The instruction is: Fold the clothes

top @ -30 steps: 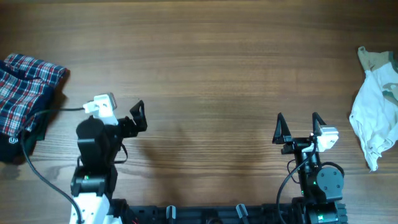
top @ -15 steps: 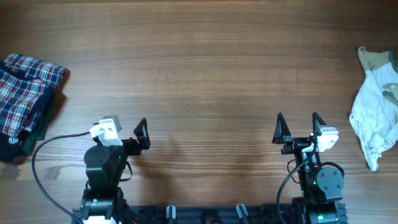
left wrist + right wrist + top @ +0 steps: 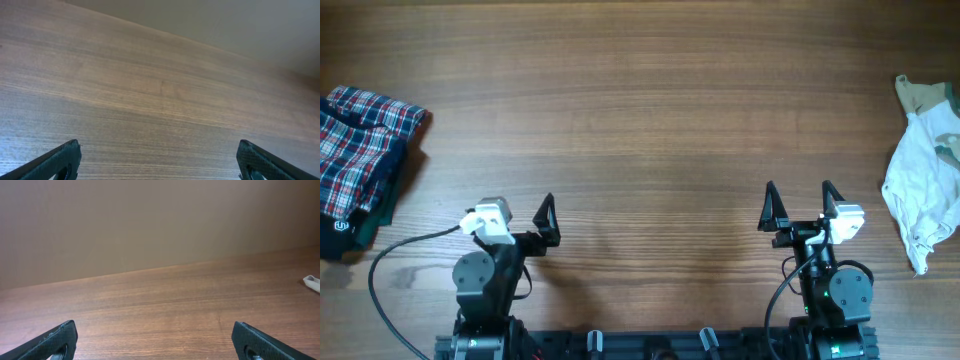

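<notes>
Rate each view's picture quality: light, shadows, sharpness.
Overhead: even, soft light, no glare on the table, only faint shadows, plaid shirt crisp. Left wrist: wood grain soft, far edge tilted and blurred. Right wrist: flat light on the bare wall, grain slightly soft, no glare.

table (image 3: 650, 110): wood, matt, fine grain
shirt (image 3: 360, 140): woven plaid cloth, soft, creased
white garment (image 3: 920, 190): thin cloth, crumpled
right gripper (image 3: 799, 187): black plastic, matt
</notes>
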`<state>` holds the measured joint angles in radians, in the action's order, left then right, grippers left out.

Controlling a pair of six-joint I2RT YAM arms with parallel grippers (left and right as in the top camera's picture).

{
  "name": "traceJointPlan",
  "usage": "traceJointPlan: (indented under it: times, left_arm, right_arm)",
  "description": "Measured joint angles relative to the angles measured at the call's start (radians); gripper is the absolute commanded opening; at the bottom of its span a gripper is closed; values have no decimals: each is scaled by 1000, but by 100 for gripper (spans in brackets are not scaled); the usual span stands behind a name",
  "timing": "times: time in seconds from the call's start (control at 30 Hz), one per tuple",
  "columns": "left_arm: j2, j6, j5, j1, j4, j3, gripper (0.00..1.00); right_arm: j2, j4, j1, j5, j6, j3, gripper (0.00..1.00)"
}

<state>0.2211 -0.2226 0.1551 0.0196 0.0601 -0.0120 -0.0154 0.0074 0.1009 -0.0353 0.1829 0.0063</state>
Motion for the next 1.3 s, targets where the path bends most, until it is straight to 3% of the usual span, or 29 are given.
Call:
traceJointPlan:
  times: [0.33,0.6,1.3]
  left_arm:
    - [-206,19,-103,0,10,0,100]
    - [-207,132,-125,-51,12,0,100]
    - [-207,137,-129,-97,13,0,100]
  right_arm:
    - [0,0,0,0,0,0,100]
    - [0,0,0,0,0,0,100]
    - [0,0,0,0,0,0,100]
